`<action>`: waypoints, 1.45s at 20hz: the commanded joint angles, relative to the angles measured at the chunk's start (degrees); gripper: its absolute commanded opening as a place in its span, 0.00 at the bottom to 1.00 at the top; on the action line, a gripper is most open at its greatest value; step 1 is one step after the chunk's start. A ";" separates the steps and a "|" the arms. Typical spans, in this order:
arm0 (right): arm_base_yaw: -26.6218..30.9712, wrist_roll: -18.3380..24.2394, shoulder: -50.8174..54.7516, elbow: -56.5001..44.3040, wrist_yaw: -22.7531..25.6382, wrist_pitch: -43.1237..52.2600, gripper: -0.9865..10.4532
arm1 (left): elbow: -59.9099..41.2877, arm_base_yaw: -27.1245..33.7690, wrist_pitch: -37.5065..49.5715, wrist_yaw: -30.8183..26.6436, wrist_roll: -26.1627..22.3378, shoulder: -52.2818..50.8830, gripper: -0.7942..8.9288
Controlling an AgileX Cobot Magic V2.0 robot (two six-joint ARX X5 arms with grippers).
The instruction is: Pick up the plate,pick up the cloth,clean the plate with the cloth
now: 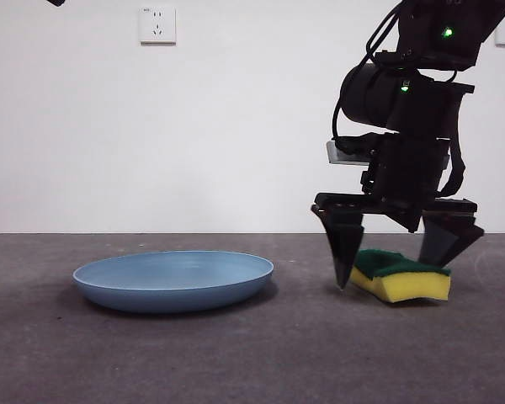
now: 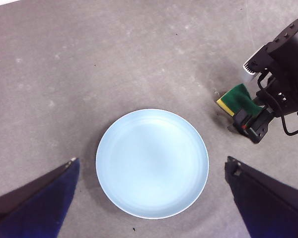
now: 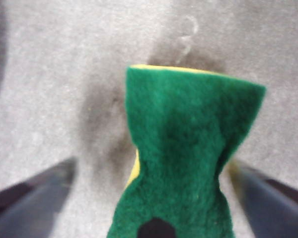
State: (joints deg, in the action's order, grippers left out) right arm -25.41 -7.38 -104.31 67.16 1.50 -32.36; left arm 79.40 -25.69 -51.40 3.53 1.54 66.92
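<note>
The right gripper (image 1: 391,252) was lowered at the frame's right, jaws spread open astride the cloth (image 1: 401,275). The plate (image 1: 173,280) lay at lower left; the left gripper (image 2: 151,171) was held open above it.

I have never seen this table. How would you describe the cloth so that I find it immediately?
Start from the grey table and the big light-blue plate lying on it. Beside the plate, under the black right tool, lies the cloth, the tool's open jaws standing on either side of it. It is a small yellow sponge block with a dark green top, the only yellow-and-green thing here.
</note>
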 commanded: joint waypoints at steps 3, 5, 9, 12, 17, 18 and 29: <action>-0.04 -0.07 5.18 -0.33 -0.07 -1.31 0.58 | -0.26 -0.20 0.07 -0.11 0.33 0.04 0.58; -0.07 -0.07 9.79 -0.33 -0.07 -2.40 0.54 | -0.26 -0.20 -0.15 -0.15 0.33 0.04 0.47; -0.15 -0.02 20.79 -0.33 -0.13 -6.36 0.07 | -0.26 -0.20 -1.90 -0.28 -1.92 0.04 0.07; -0.15 0.00 27.82 -0.33 -0.13 -7.32 0.08 | -0.26 -0.20 -1.60 -0.48 -3.32 0.04 0.07; -2.12 2.38 38.91 -0.35 0.33 -7.32 0.08 | -0.39 -0.24 0.81 -0.59 -4.48 -2.12 0.07; -2.95 2.80 40.98 -0.35 0.50 -7.15 0.08 | -0.81 -0.26 2.03 -0.63 -4.63 -3.30 0.07; -11.96 2.73 66.23 -23.85 13.99 9.03 0.08 | -38.88 -0.46 34.88 -4.83 -0.33 -28.24 0.07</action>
State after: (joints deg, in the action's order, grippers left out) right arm -37.12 -4.05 -38.96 46.33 15.20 -24.18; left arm 43.18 -25.82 -18.96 -1.54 -0.32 39.75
